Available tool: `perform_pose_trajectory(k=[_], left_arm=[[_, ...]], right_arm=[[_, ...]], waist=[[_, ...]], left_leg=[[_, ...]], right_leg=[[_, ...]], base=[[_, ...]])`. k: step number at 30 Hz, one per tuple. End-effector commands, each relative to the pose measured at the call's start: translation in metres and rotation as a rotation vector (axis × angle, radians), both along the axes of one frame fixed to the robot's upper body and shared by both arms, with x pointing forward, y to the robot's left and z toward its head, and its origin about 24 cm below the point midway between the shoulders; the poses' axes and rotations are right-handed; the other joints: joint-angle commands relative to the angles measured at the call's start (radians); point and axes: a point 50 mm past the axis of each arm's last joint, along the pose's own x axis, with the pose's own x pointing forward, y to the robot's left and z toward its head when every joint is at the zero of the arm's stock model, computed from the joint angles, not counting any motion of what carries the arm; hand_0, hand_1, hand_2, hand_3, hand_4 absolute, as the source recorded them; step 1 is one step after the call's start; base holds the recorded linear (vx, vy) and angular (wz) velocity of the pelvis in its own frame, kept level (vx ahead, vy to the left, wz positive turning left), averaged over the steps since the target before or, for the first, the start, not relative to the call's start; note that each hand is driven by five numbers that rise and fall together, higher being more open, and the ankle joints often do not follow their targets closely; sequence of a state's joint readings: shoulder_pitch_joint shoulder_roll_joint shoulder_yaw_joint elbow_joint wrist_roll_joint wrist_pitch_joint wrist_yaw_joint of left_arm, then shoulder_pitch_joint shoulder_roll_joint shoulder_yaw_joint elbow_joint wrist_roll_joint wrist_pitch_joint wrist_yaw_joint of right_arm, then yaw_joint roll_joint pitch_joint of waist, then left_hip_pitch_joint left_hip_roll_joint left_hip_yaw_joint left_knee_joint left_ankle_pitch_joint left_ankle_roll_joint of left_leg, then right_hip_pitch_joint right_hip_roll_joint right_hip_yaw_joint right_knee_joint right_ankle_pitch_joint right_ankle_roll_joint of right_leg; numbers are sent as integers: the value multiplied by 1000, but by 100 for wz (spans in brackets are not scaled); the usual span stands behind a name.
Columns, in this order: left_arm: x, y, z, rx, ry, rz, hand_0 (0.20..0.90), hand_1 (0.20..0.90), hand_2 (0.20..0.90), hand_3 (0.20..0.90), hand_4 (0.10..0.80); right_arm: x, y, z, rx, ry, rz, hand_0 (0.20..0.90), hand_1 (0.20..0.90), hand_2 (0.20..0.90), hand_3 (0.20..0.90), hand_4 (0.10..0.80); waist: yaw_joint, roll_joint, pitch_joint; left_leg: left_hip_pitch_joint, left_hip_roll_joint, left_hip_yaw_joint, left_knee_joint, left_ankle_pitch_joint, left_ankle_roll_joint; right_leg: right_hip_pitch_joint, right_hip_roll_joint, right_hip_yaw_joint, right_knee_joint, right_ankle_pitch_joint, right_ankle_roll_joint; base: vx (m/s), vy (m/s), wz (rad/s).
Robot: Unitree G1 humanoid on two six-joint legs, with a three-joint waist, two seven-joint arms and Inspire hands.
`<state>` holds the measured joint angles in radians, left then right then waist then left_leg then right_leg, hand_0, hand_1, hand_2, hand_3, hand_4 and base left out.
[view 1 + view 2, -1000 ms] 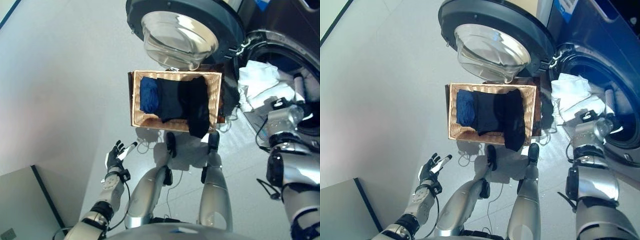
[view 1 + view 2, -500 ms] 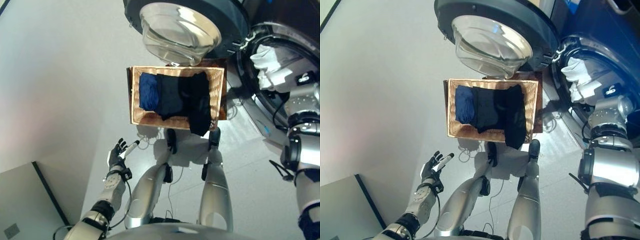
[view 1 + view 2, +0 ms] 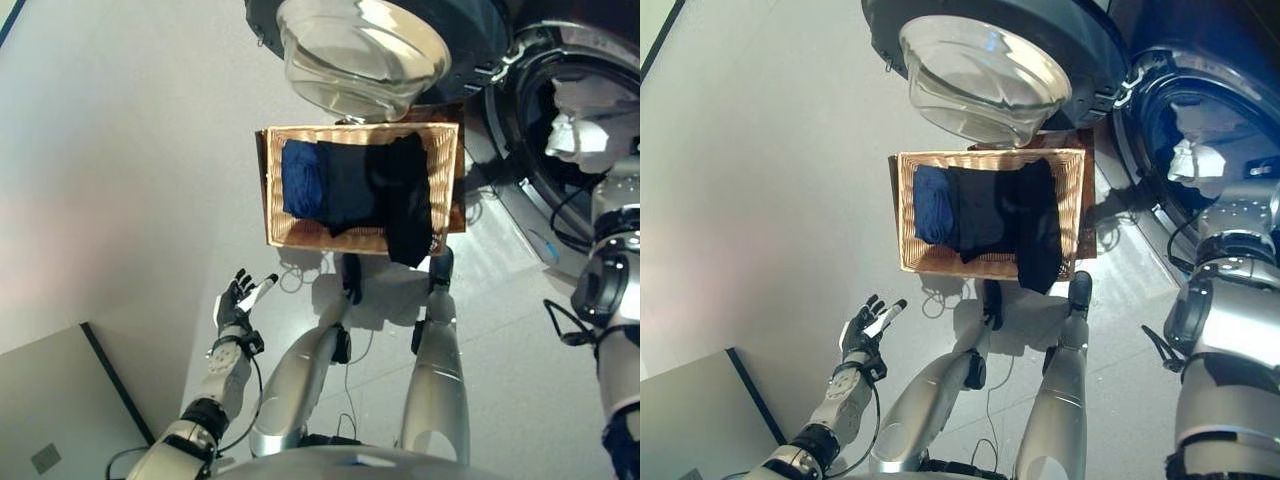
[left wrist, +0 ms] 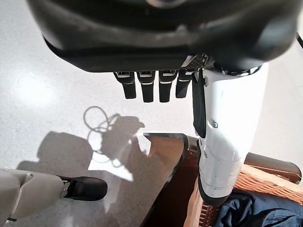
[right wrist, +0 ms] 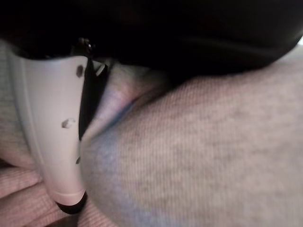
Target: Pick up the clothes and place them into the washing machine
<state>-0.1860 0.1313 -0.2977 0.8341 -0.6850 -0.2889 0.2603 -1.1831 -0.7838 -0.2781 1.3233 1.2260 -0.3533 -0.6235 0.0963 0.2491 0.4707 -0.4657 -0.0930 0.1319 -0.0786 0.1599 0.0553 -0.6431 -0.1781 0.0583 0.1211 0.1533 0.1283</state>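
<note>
On the pale floor (image 3: pixel 120 180), the right hand (image 5: pixel 66 142), thumb pressing white cloth (image 3: pixel 585 125), reaches inside the washing machine (image 3: pixel 520 130); left hand (image 3: pixel 235 298) hangs open, empty.

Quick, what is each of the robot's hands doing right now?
Left hand: open, empty, out over the floor.
Right hand: thumb pressed on the white garment inside the washing machine; fingers hidden, so grip cannot be told.

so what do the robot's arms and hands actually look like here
Both arms are silver-grey metal segments with dark bands at the joints. The left hand is dark, with a row of black fingers and a white cover on its thumb. The right hand shows the same white thumb cover with small dark dots under a black bulk.
</note>
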Motion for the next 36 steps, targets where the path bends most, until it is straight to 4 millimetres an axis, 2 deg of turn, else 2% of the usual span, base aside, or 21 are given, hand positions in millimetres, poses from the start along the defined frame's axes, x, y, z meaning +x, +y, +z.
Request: perform_pose_trajectory(k=[1,6,7,8,24,31,36], left_arm=[[-13,12,-7,21,25,62,900,900,900,900,800],[-13,13,-7,16,28,72,900,900,900,900,800],[-14,14,-8,13,34,79,900,900,900,900,800],[-13,15,-7,10,30,82,900,900,900,900,800],[-22,29,-15,1,79,158,900,900,900,900,800],[-21,29,-15,-3,74,161,900,900,900,900,800],[-19,31,-13,-3,61,168,900,900,900,900,800]], right_arm=[[-51,-41,83,-220,-141,-243,200,200,200,200,300],[-45,-38,81,-218,-136,-211,200,200,200,200,300],[-43,-37,79,-204,-138,-204,620,620,620,620,600],[-42,-36,79,-208,-139,-196,900,900,900,900,800],[-30,-28,68,-216,-119,-144,900,900,900,900,800],[-27,-25,65,-237,-101,-124,900,900,900,900,800],[-14,-13,59,-351,-19,-45,900,900,900,900,800]], waist=[[-12,77,-72],[-13,76,-75],[-12,76,-78],[-11,76,-81],[-6,64,-86],[-1,58,-89],[-2,48,-85]], left_leg=[[-10,22,18,60,-61,-112],[-11,20,20,61,-64,-108],[-11,19,20,61,-65,-107],[-11,19,20,62,-65,-107],[-12,19,17,68,-66,-105],[-12,23,18,71,-68,-104],[-13,25,19,75,-71,-102]], right_leg=[[-7,14,24,133,-130,-17],[-7,16,29,128,-125,-18],[-5,17,31,125,-123,-19],[-4,16,33,124,-122,-19],[10,21,38,108,-115,-24],[8,26,42,111,-117,-25],[11,30,45,108,-115,-27]], base=[[-5,16,-4],[-5,7,-1],[0,0,0],[0,0,0],[0,0,0],[0,0,0],[0,0,0]])
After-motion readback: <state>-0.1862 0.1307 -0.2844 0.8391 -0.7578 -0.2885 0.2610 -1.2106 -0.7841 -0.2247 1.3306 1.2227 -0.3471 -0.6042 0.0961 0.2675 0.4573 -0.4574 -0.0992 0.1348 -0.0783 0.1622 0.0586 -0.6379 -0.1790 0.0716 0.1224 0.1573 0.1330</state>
